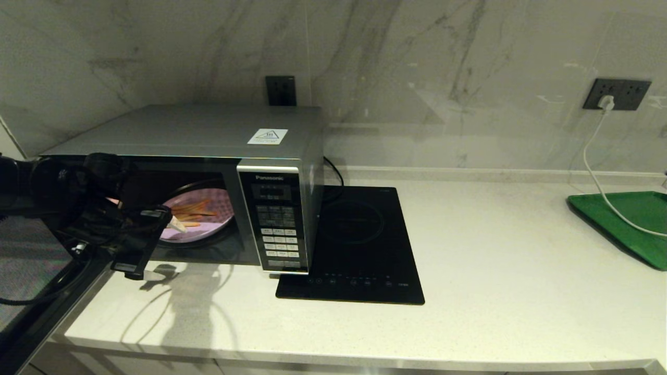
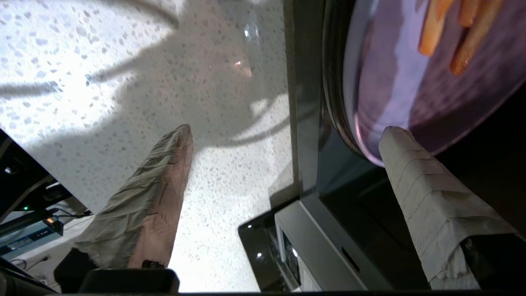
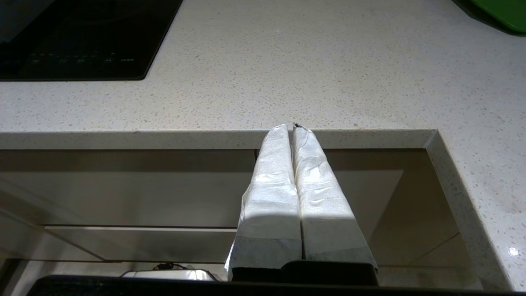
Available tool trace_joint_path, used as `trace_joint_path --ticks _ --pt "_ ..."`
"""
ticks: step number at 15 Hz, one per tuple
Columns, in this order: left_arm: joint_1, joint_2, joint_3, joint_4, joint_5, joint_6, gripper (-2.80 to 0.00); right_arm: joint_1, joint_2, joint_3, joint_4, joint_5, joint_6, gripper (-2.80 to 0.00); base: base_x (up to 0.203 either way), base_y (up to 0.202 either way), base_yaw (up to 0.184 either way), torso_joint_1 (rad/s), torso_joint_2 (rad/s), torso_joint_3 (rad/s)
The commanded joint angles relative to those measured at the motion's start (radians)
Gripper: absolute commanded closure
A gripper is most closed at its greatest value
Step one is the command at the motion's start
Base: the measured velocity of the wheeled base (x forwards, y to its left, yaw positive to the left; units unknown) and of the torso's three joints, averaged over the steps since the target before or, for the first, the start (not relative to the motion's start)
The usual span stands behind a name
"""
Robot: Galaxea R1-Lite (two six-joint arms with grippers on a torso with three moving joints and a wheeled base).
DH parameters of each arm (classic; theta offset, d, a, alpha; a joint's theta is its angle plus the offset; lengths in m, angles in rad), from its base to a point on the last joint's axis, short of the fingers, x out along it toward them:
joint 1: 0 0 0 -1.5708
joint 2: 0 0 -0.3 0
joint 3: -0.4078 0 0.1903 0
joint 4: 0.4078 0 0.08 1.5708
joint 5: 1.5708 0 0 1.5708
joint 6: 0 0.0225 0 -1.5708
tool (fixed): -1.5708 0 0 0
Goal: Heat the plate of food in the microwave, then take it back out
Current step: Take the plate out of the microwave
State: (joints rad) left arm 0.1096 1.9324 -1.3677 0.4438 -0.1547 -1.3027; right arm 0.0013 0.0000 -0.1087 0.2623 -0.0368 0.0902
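Observation:
The silver-grey microwave (image 1: 208,130) stands at the counter's left with its door (image 1: 26,281) swung open to the left. Inside the cavity lies the lilac plate (image 1: 208,226) of orange fries (image 1: 192,210). My left gripper (image 1: 154,246) is open at the mouth of the cavity. In the left wrist view, one taped finger (image 2: 411,172) reaches the near rim of the plate (image 2: 386,82) while the other finger (image 2: 164,176) hangs over the counter; whether the rim is touched is unclear. My right gripper (image 3: 292,125) is shut and empty, parked in front of the counter's edge.
A flat black induction hob (image 1: 354,245) lies right beside the microwave. At the far right is a green tray (image 1: 633,221), and a white cable (image 1: 591,166) runs from a wall socket across it. The counter's front edge (image 3: 164,139) has cabinet fronts below it.

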Motion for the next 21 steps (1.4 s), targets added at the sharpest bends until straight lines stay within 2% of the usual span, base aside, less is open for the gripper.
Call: trace_joint_path --ticks 1,11,12,21 --pt "-0.002 0.042 -0.012 0.002 0.005 -0.007 -2.8 0.0 0.0 0.0 0.001 0.0 0.0 0.0 0.0 0.0 0.0 0.0 0.0 0.0" --pt "-0.001 0.082 -0.042 0.003 0.009 -0.006 -2.8 0.0 0.0 0.0 0.001 0.0 0.0 0.0 0.0 0.0 0.0 0.0 0.0 0.0" --pt "-0.001 0.082 -0.043 0.003 0.008 -0.005 0.0 0.0 0.0 0.0 0.001 0.0 0.0 0.0 0.0 0.0 0.0 0.0 0.0 0.0" --pt "-0.004 0.094 -0.044 0.003 0.009 -0.003 0.0 0.0 0.0 0.0 0.001 0.0 0.0 0.0 0.0 0.0 0.0 0.0 0.0 0.0"
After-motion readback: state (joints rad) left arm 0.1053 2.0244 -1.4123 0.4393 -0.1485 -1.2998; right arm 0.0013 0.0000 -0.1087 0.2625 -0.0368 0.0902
